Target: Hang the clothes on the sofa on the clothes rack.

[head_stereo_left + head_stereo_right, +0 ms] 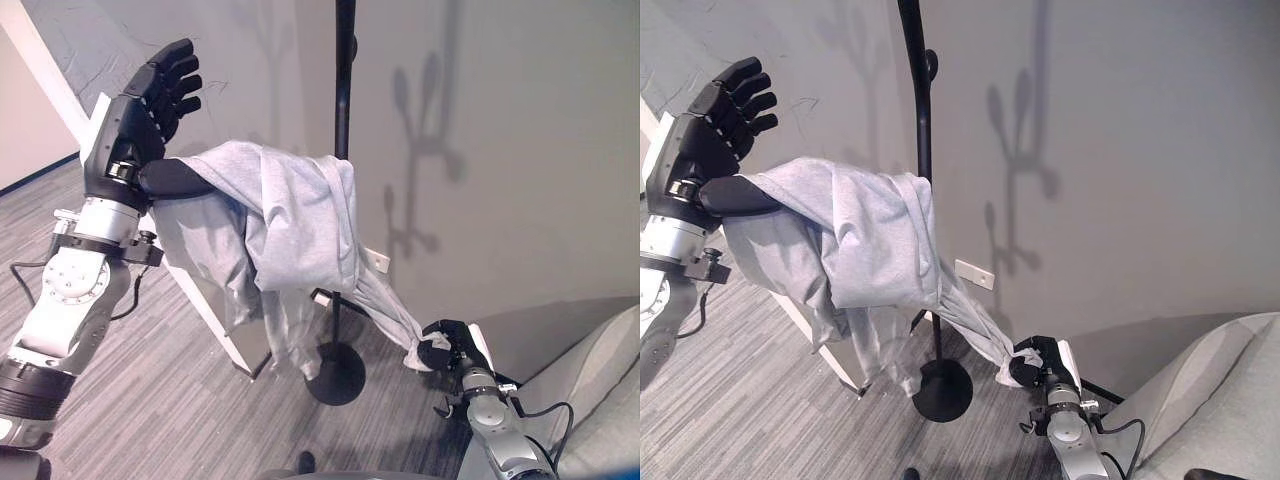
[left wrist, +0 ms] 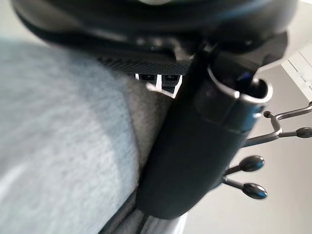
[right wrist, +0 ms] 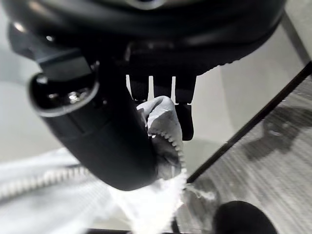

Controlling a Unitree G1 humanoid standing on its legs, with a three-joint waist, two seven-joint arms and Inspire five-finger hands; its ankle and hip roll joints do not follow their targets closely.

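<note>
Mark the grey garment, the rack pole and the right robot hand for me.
grey garment [image 1: 300,215]: left eye view, bunched cloth beside the pole.
rack pole [image 1: 345,90]: left eye view, bare upper shaft.
right robot hand [image 1: 447,343]: left eye view, fingers curled round the garment's end.

Soft matt grey knit cloth on the garment [image 1: 290,215], ribbed at its edge. Smooth black metal, slightly glossy, on the clothes rack pole [image 1: 343,80] and round base [image 1: 337,373]. Glossy black plastic on the left hand [image 1: 160,95] and right hand [image 1: 445,345]. Rough grey striped carpet on the floor [image 1: 170,400]. Matt grey fabric on the sofa [image 1: 600,390].
</note>
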